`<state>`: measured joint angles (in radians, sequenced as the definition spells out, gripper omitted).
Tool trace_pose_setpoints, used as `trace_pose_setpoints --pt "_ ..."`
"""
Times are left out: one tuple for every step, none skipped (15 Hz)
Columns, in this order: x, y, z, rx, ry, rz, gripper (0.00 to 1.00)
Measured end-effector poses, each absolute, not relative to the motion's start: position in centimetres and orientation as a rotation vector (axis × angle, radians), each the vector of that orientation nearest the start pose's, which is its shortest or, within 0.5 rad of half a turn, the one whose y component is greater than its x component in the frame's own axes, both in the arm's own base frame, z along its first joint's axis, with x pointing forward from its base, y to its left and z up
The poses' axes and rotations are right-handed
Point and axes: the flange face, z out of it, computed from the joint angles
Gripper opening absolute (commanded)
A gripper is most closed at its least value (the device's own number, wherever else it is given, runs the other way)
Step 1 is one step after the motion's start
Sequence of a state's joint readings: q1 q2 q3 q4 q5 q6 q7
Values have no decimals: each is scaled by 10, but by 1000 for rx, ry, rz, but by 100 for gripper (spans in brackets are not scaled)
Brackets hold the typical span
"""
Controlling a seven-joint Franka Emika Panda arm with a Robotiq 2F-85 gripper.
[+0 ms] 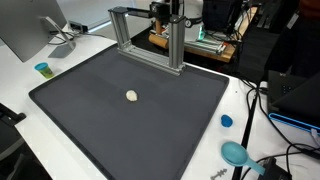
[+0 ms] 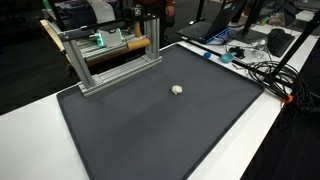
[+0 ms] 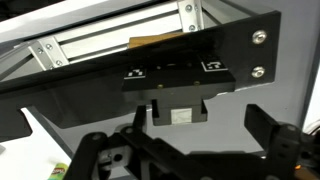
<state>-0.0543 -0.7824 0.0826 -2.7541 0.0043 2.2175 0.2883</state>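
My gripper [image 3: 200,135] is open and empty in the wrist view, its dark fingers spread wide at the bottom of the picture. It faces a black plate [image 3: 200,60] fixed to an aluminium frame [image 3: 110,40], with a small black bracket holding a white square [image 3: 180,115] just ahead of the fingers. In both exterior views the gripper's fingers are out of the picture, above the frame [image 1: 150,35] [image 2: 110,55]. A small cream object [image 1: 132,96] [image 2: 178,89] lies alone on the dark mat [image 1: 100,120] [image 2: 150,130], far from the gripper.
A blue cap [image 1: 226,121], a teal tool [image 1: 236,153] and a small cup [image 1: 42,69] lie on the white table around the mat. A monitor [image 1: 30,25] stands at one corner. Cables [image 2: 260,65] and a laptop [image 2: 215,30] crowd one side.
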Motion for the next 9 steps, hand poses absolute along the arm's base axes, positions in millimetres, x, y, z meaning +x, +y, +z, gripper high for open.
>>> trace_pose_setpoints --pt "333 4 458 -3101 450 -390 100" --pt "333 1 458 -3099 457 -389 100" --pt "333 0 458 -3099 460 -389 100" --pt "333 1 458 -3101 458 -390 100" --pt "333 3 458 -3106 451 -391 100" --pt "333 5 458 -3112 444 -392 100" --pt "333 8 458 -3116 440 -394 100" --pt "334 10 458 -3119 434 -398 100" --pt "334 12 458 -3122 428 -406 100"
